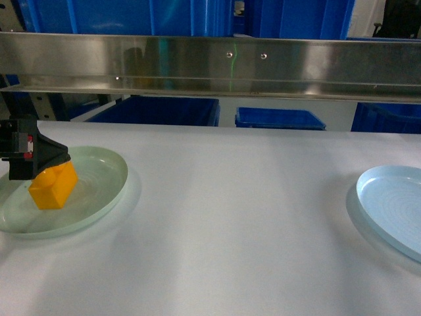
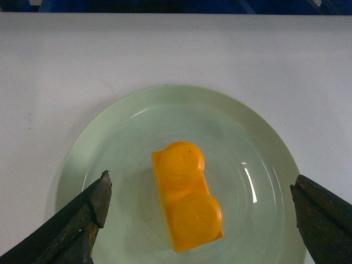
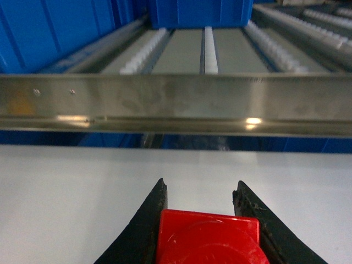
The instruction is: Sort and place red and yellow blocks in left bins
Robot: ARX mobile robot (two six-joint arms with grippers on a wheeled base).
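Note:
The orange-yellow block point(image 2: 187, 195) with two round studs lies on a pale green plate point(image 2: 110, 137), also seen as the block point(image 1: 54, 185) at the table's left. My left gripper point(image 2: 201, 181) hovers over it, open, with one finger on each side and apart from the block; in the head view the left gripper point(image 1: 46, 161) sits just above the block. My right gripper point(image 3: 200, 187) is shut on the red block point(image 3: 206, 239) above the white table and is out of the head view. Large deep blue bins point(image 1: 112, 16) stand on the rack behind the steel rail point(image 1: 210, 62).
A pale blue plate point(image 1: 395, 204) lies at the table's right edge. Under the rail sit a large blue crate point(image 1: 161, 109) and a shallower blue crate point(image 1: 279, 118). The right wrist view shows roller tracks point(image 3: 187, 49) and a ribbed blue bin point(image 3: 49, 33) beyond the rail.

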